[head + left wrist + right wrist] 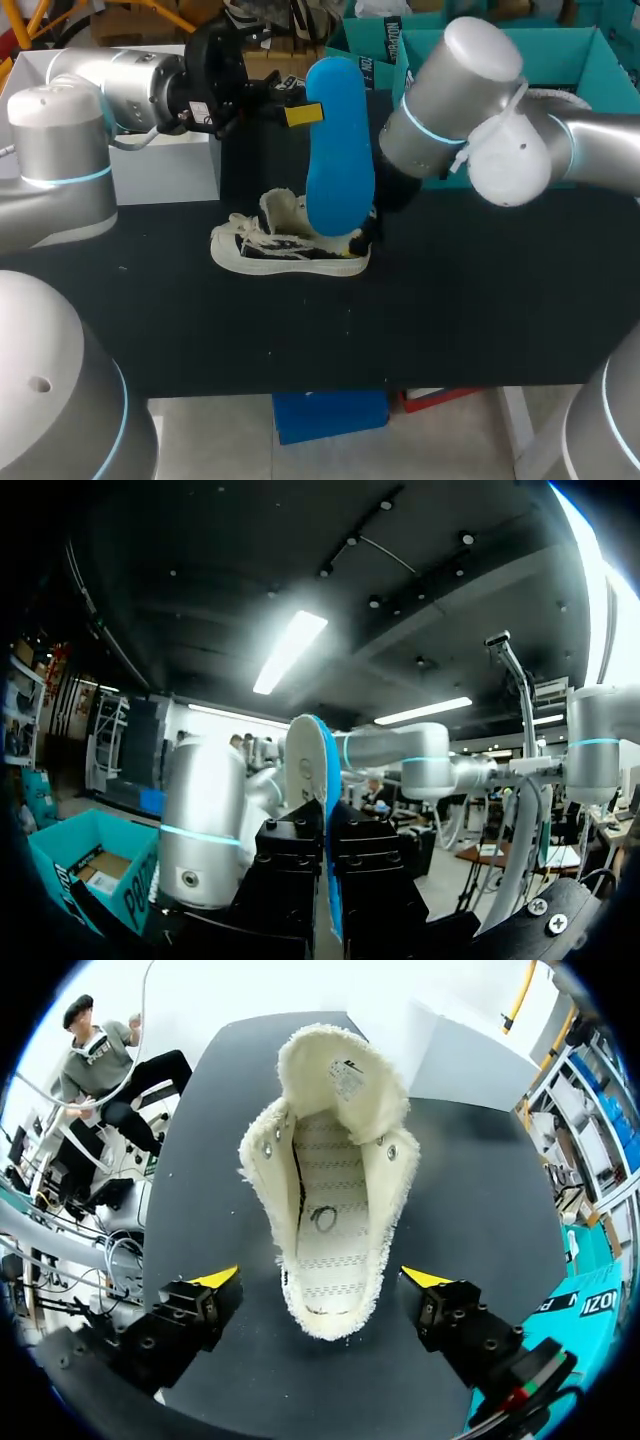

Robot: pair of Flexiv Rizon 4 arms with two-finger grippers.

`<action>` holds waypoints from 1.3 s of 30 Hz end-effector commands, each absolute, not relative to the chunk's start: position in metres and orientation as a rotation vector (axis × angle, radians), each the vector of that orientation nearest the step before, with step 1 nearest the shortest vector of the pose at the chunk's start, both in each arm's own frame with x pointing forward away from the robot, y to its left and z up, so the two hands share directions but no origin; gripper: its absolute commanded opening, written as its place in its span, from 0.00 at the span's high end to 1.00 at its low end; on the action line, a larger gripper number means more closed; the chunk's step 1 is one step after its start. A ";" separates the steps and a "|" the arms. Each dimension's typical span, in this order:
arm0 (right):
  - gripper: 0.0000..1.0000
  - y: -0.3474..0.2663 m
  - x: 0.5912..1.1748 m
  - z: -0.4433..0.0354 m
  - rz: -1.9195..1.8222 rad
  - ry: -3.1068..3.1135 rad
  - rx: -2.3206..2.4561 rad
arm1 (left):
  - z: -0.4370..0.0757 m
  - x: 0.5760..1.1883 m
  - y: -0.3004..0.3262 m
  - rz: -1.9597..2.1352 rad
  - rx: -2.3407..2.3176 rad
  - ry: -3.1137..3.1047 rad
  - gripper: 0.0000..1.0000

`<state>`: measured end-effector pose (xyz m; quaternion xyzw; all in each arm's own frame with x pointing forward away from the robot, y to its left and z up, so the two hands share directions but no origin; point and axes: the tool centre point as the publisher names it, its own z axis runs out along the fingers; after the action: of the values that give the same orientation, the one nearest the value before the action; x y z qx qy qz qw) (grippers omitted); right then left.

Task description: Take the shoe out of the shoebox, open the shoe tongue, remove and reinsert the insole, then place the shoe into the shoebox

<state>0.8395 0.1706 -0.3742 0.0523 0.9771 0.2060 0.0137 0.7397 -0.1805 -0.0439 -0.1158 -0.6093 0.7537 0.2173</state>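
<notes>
A white canvas shoe (pixel 288 247) stands on its sole on the black table (pixel 480 300), toe toward my left arm. My left gripper (pixel 296 112) is shut on the edge of the blue insole (pixel 339 150), holding it upright above the shoe. In the left wrist view the insole (pixel 318 770) stands edge-on between the black fingers (pixel 285 865). My right gripper (pixel 320 1278) is open, its yellow tips either side of the heel without touching. Under it the shoe (pixel 325 1200) gapes, tongue (pixel 343 1075) folded forward, stitched inner sole bare. The teal shoebox (pixel 560 45) stands at the back right.
A white box (pixel 165 165) stands at the table's back left, beside my left arm. The shoebox's corner (pixel 590 1305) lies close beside my right gripper. The front half of the black table is bare.
</notes>
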 end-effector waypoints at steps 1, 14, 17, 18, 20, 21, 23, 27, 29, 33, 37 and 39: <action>0.00 0.167 0.837 -0.381 0.847 2.971 0.169 | -0.045 0.739 -0.181 2.091 -0.319 -1.690 1.00; 0.00 0.169 0.838 -0.391 1.038 2.868 0.183 | -0.045 0.739 -0.181 2.091 -0.319 -1.690 1.00; 0.00 0.170 0.839 -0.395 1.096 2.831 0.165 | -0.045 0.739 -0.181 2.091 -0.319 -1.690 1.00; 0.00 0.170 0.839 -0.397 1.116 2.818 0.165 | -0.045 0.739 -0.181 2.091 -0.319 -1.690 1.00; 0.00 0.169 0.840 -0.401 1.158 2.791 0.165 | -0.045 0.739 -0.181 2.091 -0.319 -1.690 1.00; 0.00 0.169 0.841 -0.403 1.169 2.783 0.163 | -0.045 0.739 -0.181 2.091 -0.319 -1.690 1.00; 0.00 0.170 0.842 -0.406 1.190 2.772 0.159 | -0.045 0.739 -0.181 2.091 -0.319 -1.690 1.00; 0.00 0.168 0.845 -0.412 1.244 2.745 0.143 | -0.045 0.739 -0.181 2.091 -0.319 -1.690 1.00; 0.00 0.167 0.847 -0.413 1.269 2.731 0.135 | -0.045 0.739 -0.181 2.091 -0.319 -1.690 1.00; 0.00 0.166 0.851 -0.415 1.302 2.712 0.122 | -0.045 0.739 -0.181 2.091 -0.319 -1.690 1.00; 0.00 0.166 0.855 -0.420 1.333 2.704 0.111 | -0.045 0.739 -0.181 2.091 -0.319 -1.690 1.00; 0.00 0.165 0.856 -0.423 1.341 2.703 0.108 | -0.045 0.739 -0.181 2.091 -0.319 -1.690 1.00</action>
<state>0.8534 0.1650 -0.4164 0.0389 0.9083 0.4120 0.0607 0.7397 -0.1805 -0.0439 -0.1158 -0.6094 0.7537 0.2173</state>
